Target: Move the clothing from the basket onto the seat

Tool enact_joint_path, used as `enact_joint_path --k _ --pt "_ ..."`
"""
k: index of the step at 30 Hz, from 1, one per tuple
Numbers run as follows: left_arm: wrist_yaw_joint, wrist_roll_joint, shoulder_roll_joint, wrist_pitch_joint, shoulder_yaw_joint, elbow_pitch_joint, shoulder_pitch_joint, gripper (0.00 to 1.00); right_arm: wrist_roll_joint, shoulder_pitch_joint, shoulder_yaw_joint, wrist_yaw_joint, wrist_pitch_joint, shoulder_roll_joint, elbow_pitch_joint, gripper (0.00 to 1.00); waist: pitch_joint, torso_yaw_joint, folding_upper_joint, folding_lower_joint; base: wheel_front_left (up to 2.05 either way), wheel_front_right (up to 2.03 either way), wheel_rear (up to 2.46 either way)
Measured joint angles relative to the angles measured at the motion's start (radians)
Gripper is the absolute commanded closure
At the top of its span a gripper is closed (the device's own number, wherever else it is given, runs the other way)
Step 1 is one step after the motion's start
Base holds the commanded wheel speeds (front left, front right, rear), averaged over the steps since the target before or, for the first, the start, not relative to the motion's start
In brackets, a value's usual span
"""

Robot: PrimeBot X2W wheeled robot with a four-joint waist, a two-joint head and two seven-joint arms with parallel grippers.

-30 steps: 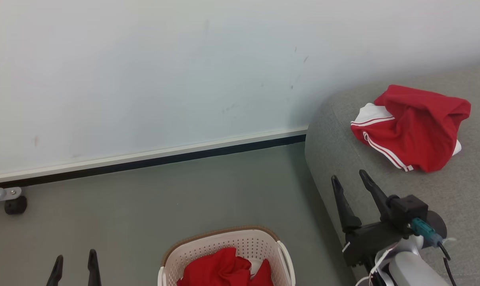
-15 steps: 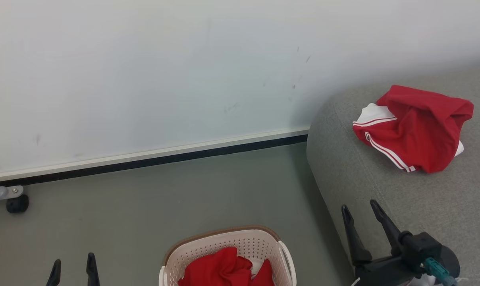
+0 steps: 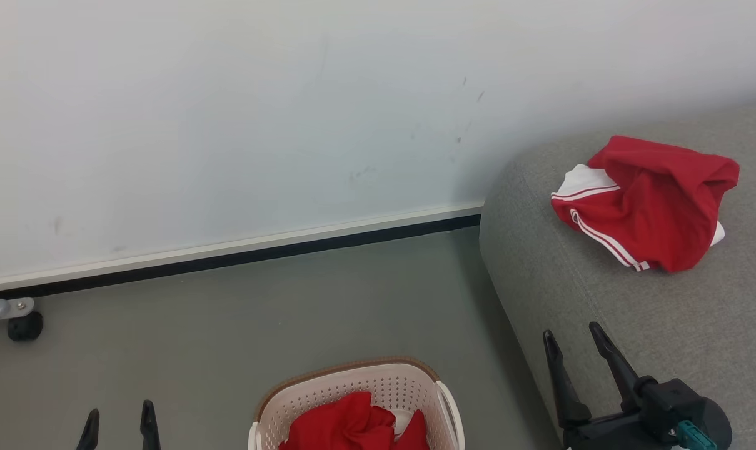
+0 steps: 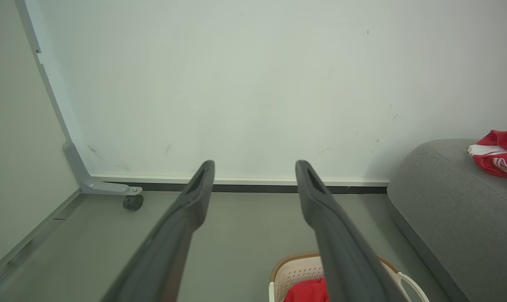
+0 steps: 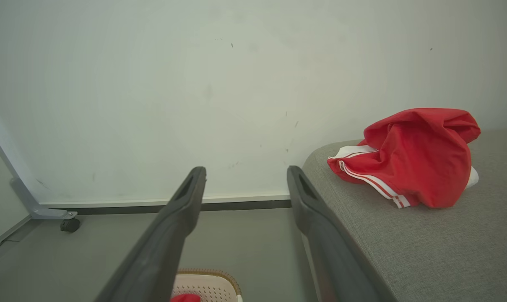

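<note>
A red white-striped garment (image 3: 650,203) lies crumpled on the grey sofa (image 3: 603,306), near its rounded end. More red clothing (image 3: 346,428) sits bunched in the cream basket (image 3: 378,384) on the floor (image 3: 227,337) beside that end. The left gripper (image 3: 119,409) and right gripper (image 3: 571,330) both stand spread wide and empty, the right by the sofa's edge.

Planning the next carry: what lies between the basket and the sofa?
A bare strip of grey floor separates basket and sofa, per the head view.

Open floor (image 3: 302,312) lies between basket (image 3: 352,366) and seat (image 3: 603,300).
</note>
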Motion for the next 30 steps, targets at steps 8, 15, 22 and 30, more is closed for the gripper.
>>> enact_joint_path --k 8,15,22,30 --pt "0.000 0.011 -0.003 0.000 -0.002 -0.007 0.000 0.00 -0.005 0.020 -0.008 -0.001 0.000 0.009 -0.012 0.00 0.001 -0.002 0.0000 0.0000 0.00 0.00 0.00" --pt "0.000 0.013 -0.003 0.000 -0.001 -0.009 0.000 0.00 -0.014 0.020 -0.018 -0.001 0.000 0.009 -0.024 0.00 0.004 0.001 0.0000 0.0000 0.00 0.00 0.00" --pt "-0.001 0.014 -0.003 0.000 0.003 -0.009 0.000 0.00 -0.016 0.020 -0.024 -0.001 0.000 0.010 -0.032 0.00 0.006 0.002 0.0000 0.0000 0.00 0.00 0.00" --pt "-0.003 0.014 -0.003 -0.003 0.011 -0.015 0.000 0.00 -0.030 0.021 -0.029 -0.001 0.000 0.009 -0.042 0.00 0.020 -0.001 0.0000 0.0000 0.00 0.00 0.00"
